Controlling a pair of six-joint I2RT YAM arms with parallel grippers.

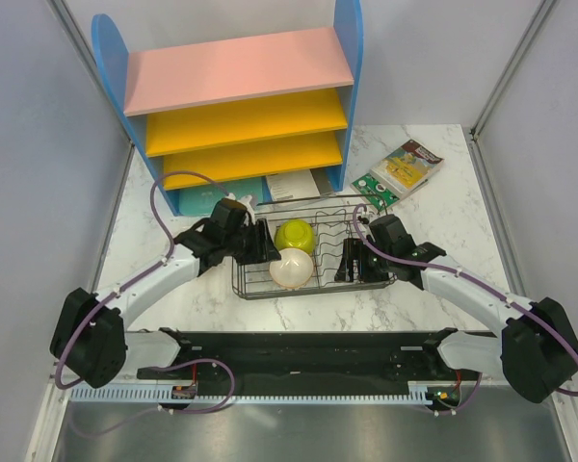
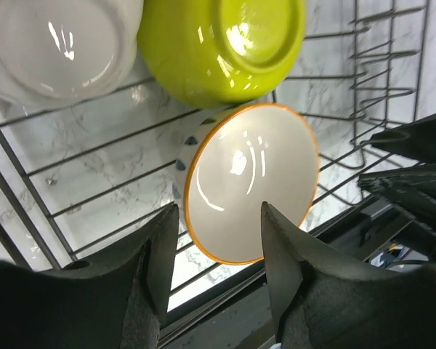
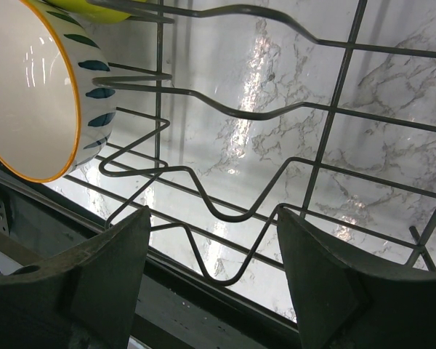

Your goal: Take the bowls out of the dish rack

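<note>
Straddle rim of orange-edged white bowl (image 2: 251, 182) in black wire dish rack (image 1: 332, 245) with spread, empty left gripper (image 2: 219, 218) (right gripper (image 3: 214, 218) spread too), then pinch.

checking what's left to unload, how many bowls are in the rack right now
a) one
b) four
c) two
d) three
d: the left wrist view shows a white bowl, a green bowl and an orange-rimmed bowl, all lying in the rack.
</note>
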